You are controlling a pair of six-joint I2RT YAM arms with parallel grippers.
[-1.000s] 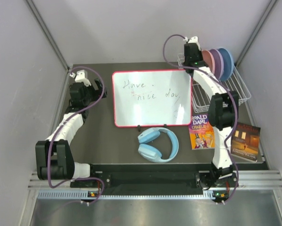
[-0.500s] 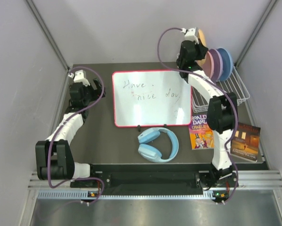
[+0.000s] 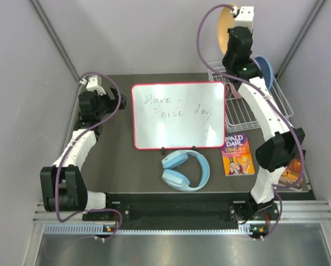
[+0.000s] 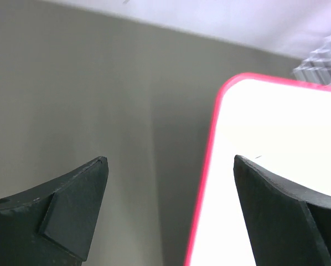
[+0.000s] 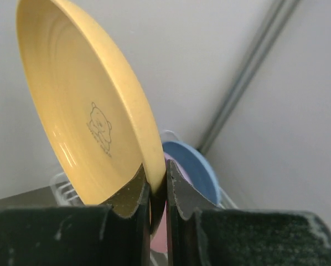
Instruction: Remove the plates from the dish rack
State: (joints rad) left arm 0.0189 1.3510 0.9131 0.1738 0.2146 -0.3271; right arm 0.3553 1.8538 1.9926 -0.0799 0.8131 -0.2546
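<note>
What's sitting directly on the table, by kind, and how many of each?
rack: 1
whiteboard: 1
headphones: 1
books: 2 (purple, dark)
Total: 5

The yellow-orange plate (image 5: 82, 111) carries a small line-drawn bear on its inner face. The light blue plate (image 5: 196, 172) is plain. The dish rack (image 3: 246, 119) is white wire. The whiteboard (image 3: 179, 113) is white with a red frame and faint handwriting. The headphones (image 3: 185, 170) below the whiteboard are light blue, and the counter (image 3: 115, 160) is dark grey.
</note>
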